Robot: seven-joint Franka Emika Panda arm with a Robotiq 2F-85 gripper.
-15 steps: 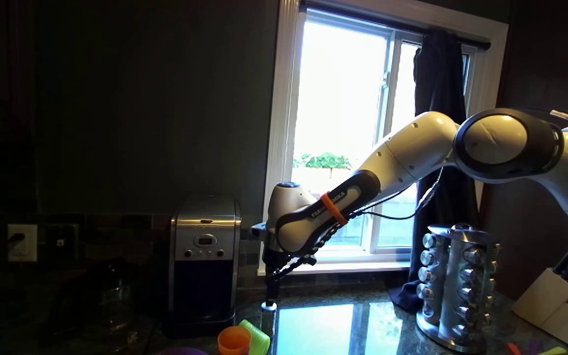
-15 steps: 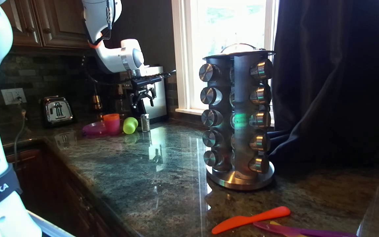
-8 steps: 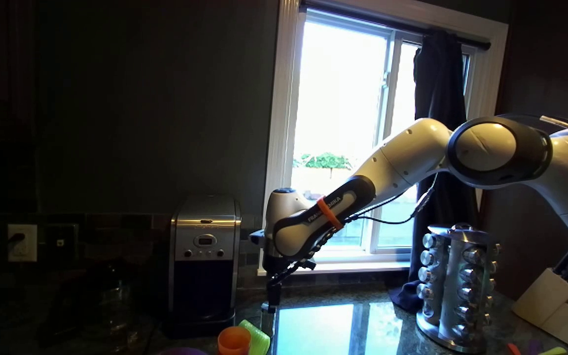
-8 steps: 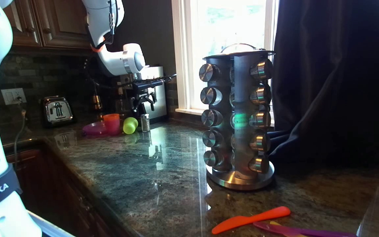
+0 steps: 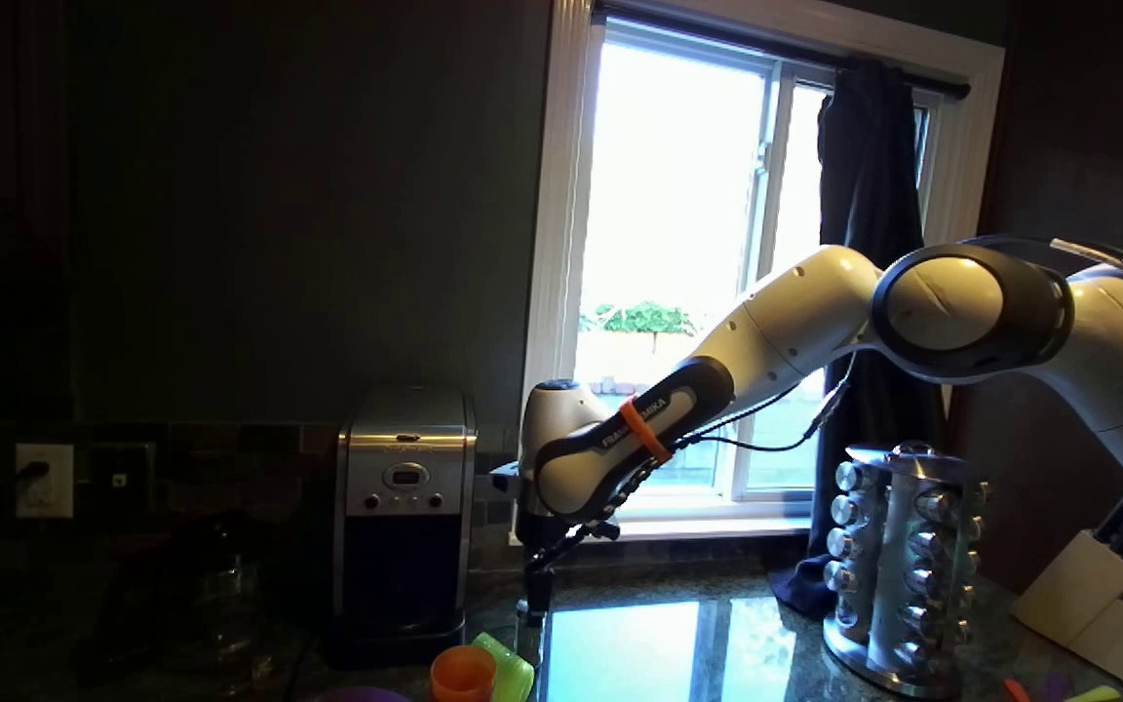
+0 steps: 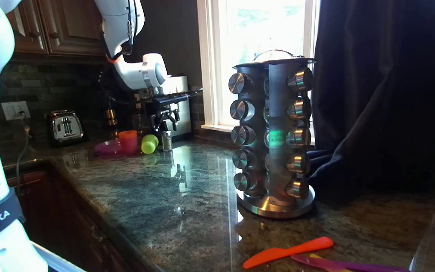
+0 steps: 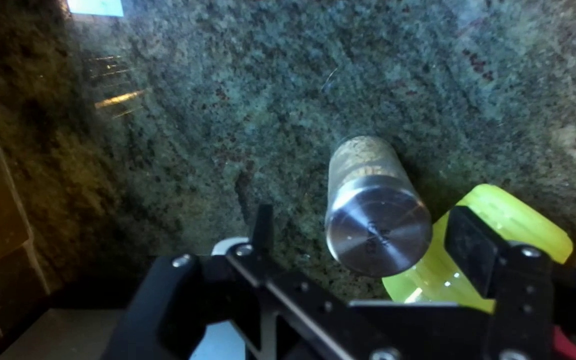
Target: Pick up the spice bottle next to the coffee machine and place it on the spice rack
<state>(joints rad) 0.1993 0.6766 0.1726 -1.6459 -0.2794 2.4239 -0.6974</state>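
Spread wide above the counter [image 6: 134, 189]!

Left to right in an exterior view: chrome toaster [image 6: 66, 126], orange cup [image 6: 128, 142], lime-green cup [image 6: 150, 144] on its side. Here's my gripper [image 6: 165, 127], fingers [image 7: 474, 247] well apart, close over the upright spice bottle [image 6: 167, 142]; coffee machine [image 6: 182, 109] near it, spice rack [image 6: 276, 151] off right.

Arm [image 5: 805, 302] arched, wrist [image 5: 561, 419] low, fingers [image 7: 473, 247] downward, spread apart
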